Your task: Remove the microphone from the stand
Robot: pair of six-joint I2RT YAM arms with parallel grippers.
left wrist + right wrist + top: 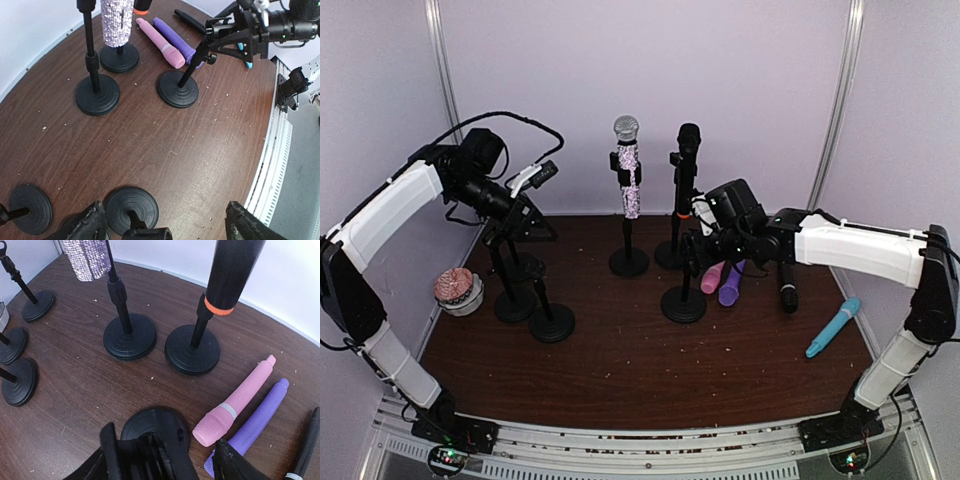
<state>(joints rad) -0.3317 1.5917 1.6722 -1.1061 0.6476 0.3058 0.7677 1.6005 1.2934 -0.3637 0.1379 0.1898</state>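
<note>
Left tool, right tool, jaws apart

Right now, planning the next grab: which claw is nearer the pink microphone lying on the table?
Right. The right claw hangs just beside the pink microphone, over the neighbouring stand; the left claw is across the table, above the left-side stands.

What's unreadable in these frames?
- Left wrist view: silver sequinned microphone, head cut off by top edge.
- Right wrist view: black microphone with orange ring, head cut off by top edge.
- Top view: pink glittery object in white cup, too small to identify.
</note>
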